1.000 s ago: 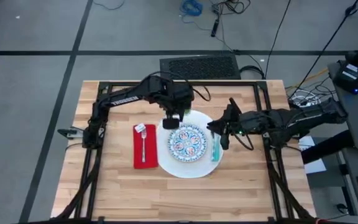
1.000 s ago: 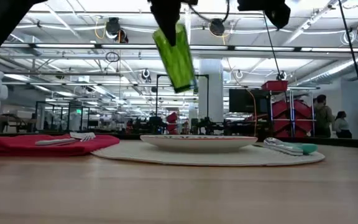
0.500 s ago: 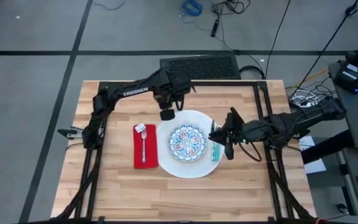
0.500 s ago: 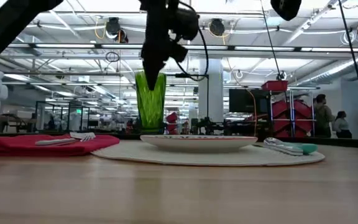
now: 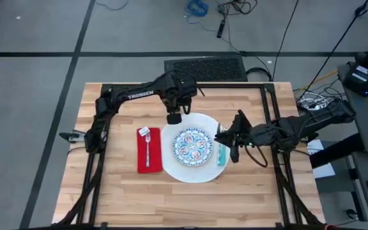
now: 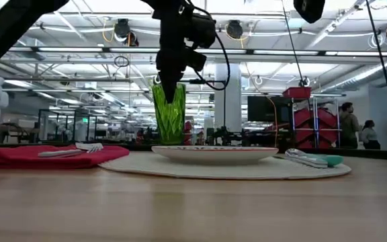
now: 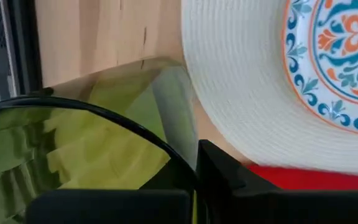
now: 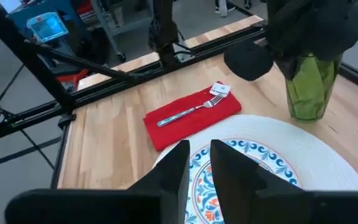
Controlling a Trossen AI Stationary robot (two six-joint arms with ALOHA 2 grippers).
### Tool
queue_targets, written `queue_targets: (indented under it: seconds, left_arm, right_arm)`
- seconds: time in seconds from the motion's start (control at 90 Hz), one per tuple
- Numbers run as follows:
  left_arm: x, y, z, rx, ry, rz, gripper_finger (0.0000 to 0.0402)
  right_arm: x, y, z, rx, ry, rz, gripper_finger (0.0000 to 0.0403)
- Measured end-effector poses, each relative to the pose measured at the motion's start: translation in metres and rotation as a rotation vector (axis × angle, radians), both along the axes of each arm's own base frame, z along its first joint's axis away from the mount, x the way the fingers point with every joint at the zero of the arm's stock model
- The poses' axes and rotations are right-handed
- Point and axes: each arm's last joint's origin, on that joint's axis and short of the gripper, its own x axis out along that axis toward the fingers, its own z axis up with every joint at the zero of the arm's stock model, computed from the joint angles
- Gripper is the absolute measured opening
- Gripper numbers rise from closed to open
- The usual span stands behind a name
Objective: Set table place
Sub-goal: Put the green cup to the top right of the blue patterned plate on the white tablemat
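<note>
From above, the left end effector [image 5: 173,117] sits at the far rim of the large white plate [image 5: 171,167], over the tumbler, which it hides from this camera; the patterned plate [image 5: 192,145] is centred on the white one, the fork [image 5: 147,148] lies on the red napkin [image 5: 142,163] to one side, and the spoon [image 5: 222,154] rests on the white plate's other edge. The right end effector [image 5: 230,142] hangs over that spoon side, waiting. At worktop level, the green tumbler [image 6: 168,113] stands upright behind the plates with the left fingers pinching its rim from above; I can't tell whether its base is on the worktop [image 6: 193,208] yet. The left wrist camera shows one dark finger inside the glass [image 7: 73,162] and one outside, the glass just beside the white plate's rim [image 7: 235,106]. The right wrist camera shows its own fingers [image 8: 171,171] spread, nothing between them, with the tumbler [image 8: 309,87] standing on bare wood near the plate's edge. The risk, as I judge it: a tall glass held only by its lip may tip if the fingers drag sideways on release, or clip the plate rim.
</note>
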Motion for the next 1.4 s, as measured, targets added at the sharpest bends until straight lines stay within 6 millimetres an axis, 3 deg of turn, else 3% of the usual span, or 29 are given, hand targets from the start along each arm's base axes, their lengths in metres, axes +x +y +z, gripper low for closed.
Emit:
queue_targets:
  seconds: [0.211,0.489,0.722,1.156,1.256,1.4]
  left_arm:
    - [-0.002,0.009,-0.005,-0.046,0.002,0.030,0.0007]
    - [0.004,0.012,-0.010,-0.037,-0.028,0.013,0.0073]
    - [-0.003,0.014,-0.005,0.098,0.073,0.041,0.0095]
    - [-0.007,-0.001,0.048,0.102,-0.003,0.064,0.0096]
    - [-0.019,-0.014,0.076,0.101,-0.094,0.101,0.0096]
    - [-0.051,-0.036,0.123,0.102,-0.243,0.119,0.0096]
  right_arm:
    - [0.000,-0.002,0.000,-0.015,0.002,-0.003,0.0052]
    - [0.002,-0.007,0.000,-0.020,0.004,-0.028,0.0052]
    - [0.002,-0.007,0.000,-0.026,0.005,-0.025,0.0052]
    - [0.002,-0.009,0.000,-0.063,0.012,-0.008,0.0052]
    - [0.003,-0.011,0.000,-0.079,0.018,-0.011,0.0061]
    - [0.009,-0.023,-0.003,-0.122,0.038,-0.049,0.0098]
